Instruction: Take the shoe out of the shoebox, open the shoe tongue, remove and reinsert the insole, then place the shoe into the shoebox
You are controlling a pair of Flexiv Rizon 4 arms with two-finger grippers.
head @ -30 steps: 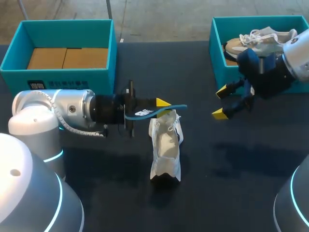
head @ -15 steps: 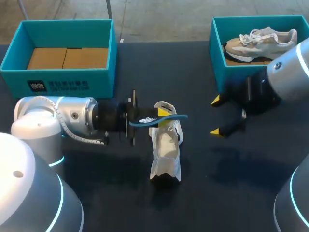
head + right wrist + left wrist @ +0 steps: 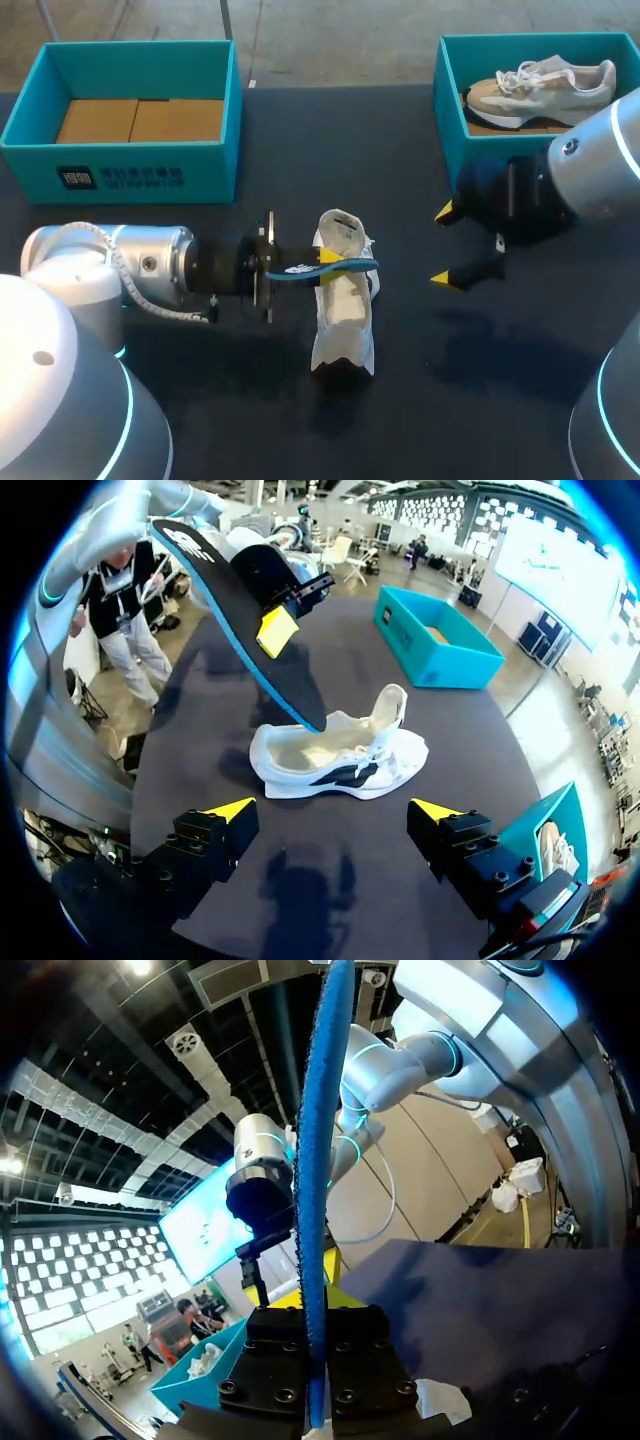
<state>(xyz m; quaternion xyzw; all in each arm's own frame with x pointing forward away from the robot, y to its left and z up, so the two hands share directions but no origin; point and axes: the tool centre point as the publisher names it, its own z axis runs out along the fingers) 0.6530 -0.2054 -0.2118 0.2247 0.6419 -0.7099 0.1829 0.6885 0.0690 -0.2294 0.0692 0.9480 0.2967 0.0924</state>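
**Thin blue foam insole (image 3: 325,267) clamped above white sneaker (image 3: 342,310) at mid-table**

On the black table (image 3: 300,140) stood two boxes: the left teal cardboard shoebox (image 3: 130,170) and the right teal cardboard shoebox (image 3: 447,110), the latter containing a beige lace-up sneaker (image 3: 540,85). Count: two shoes, one insole. The white sneaker's long axis ran near to far, raised flap at the far end; toe end not determinable. The head and right wrist views showed its open interior, and the right wrist view the insole's broad face (image 3: 240,610); the left wrist view showed the insole edge-on (image 3: 315,1210). The left gripper (image 3: 335,258) was closed on the insole; the right gripper (image 3: 443,246) stood spread, holding nothing.
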